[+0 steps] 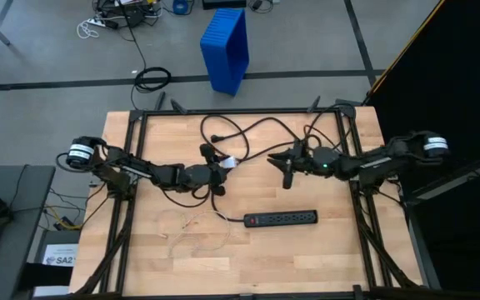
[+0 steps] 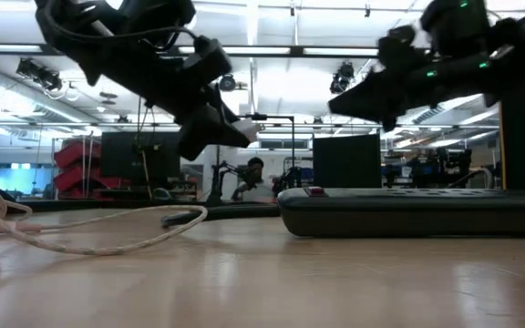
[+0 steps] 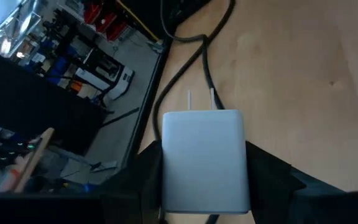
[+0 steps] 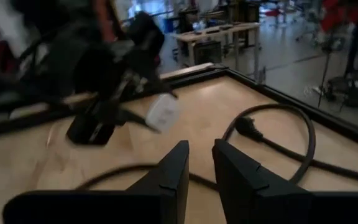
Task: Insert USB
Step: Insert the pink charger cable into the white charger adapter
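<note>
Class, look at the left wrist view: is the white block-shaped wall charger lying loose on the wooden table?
No: the white block-shaped wall charger sits clamped in the left gripper, prongs pointing forward.

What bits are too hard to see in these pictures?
- Charger port: the left gripper and its fingers cover that end in the left wrist view.
- Thin cable plug: too small in the high view.
- Power strip sockets: seen edge-on in the low view.
- Right gripper: nothing visible between its fingers.
</note>
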Available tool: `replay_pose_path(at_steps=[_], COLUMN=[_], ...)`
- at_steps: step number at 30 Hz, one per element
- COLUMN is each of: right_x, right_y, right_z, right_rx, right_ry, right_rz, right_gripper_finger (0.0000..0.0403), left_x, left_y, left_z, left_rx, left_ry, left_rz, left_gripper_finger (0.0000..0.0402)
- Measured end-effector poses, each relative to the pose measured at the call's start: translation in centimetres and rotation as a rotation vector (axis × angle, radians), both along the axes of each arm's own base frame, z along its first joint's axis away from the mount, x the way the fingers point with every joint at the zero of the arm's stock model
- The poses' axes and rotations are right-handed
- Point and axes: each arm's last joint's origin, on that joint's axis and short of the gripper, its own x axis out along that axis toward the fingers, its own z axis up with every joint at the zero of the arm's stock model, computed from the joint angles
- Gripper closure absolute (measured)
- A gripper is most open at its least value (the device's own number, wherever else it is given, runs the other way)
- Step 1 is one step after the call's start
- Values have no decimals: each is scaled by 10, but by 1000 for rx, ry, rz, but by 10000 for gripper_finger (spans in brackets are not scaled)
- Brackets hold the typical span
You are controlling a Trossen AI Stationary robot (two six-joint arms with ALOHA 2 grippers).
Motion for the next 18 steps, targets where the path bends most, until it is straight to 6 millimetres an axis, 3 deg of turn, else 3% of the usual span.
replay_pose_path(at_steps=[6, 13, 18], right_x=[27, 80, 106], right_y=[-10, -15, -23], right_z=[-11, -17, -18], right_rx=[58, 78, 113], right_ry=[-56, -56, -69], right_rz=[43, 125, 192], right_gripper_finger=[285, 200, 163], left_x=[4, 4, 3], left_y=[-1, -1, -1], left_z=[2, 0, -1], left_rx=[66, 72, 106], left_ry=[26, 37, 70], left_rz=[18, 16, 38], left_gripper_finger=[245, 245, 245])
